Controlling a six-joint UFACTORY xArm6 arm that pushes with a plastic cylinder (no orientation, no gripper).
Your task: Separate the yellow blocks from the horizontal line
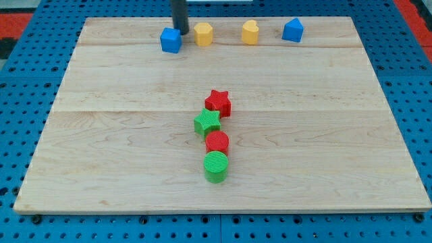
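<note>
Near the view's top, a horizontal line of blocks lies on the wooden board (101,135): a blue cube (171,40), a yellow hexagonal block (204,34), a yellow rounded block (250,32) and a blue triangular block (293,30). My tip (182,31) is the lower end of a dark rod coming down from the view's top. It stands between the blue cube and the yellow hexagonal block, just behind the cube's right corner.
A column of blocks runs down the board's middle: a red star (218,102), a green star (207,123), a red cylinder (217,142) and a green cylinder (216,167). Blue pegboard (27,101) surrounds the board.
</note>
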